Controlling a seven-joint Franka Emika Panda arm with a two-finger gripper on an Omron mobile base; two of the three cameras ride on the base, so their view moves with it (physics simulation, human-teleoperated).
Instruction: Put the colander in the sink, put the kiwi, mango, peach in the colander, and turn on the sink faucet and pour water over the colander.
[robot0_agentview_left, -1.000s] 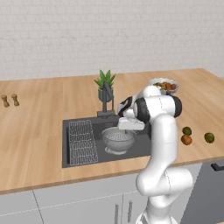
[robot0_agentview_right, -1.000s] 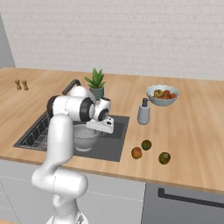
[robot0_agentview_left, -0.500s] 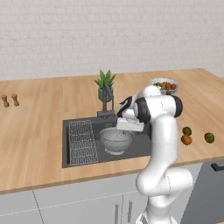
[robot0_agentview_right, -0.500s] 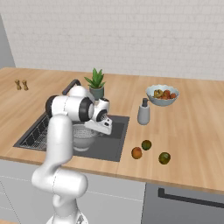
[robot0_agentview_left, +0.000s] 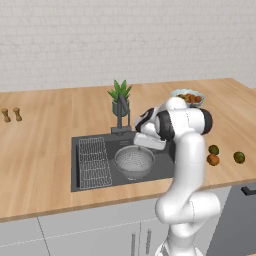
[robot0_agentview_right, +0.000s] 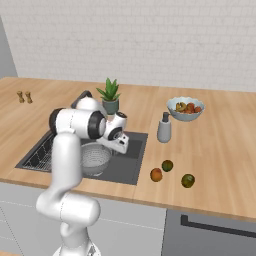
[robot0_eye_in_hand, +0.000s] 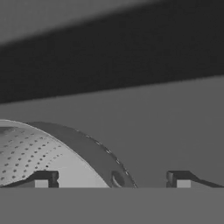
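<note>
A: What could go wrong? The gripper (robot0_eye_in_hand: 111, 179) is spread wide and holds nothing, straddling the rim of the colander (robot0_agentview_left: 135, 161), which sits in the sink (robot0_agentview_left: 82, 182) near its middle.

B: Lifting carelessly might catch that rim and tip it. It's thin perforated metal, round; the basin is dark and matte.

The colander (robot0_agentview_left: 135, 161) is sitting tilted toward the front in the sink (robot0_agentview_left: 90, 182), just right of the wire rack (robot0_agentview_left: 93, 161), with the arm's hand hanging over its far right rim. The sink faucet (robot0_agentview_left: 122, 116) is standing behind the basin, in front of a potted plant (robot0_agentview_left: 120, 96). 3 fruits are lying on the table (robot0_agentview_left: 45, 150) to the right: the peach (robot0_agentview_left: 213, 160), touching a green fruit (robot0_agentview_left: 214, 149), and another green fruit (robot0_agentview_left: 239, 157) a little apart.
</note>
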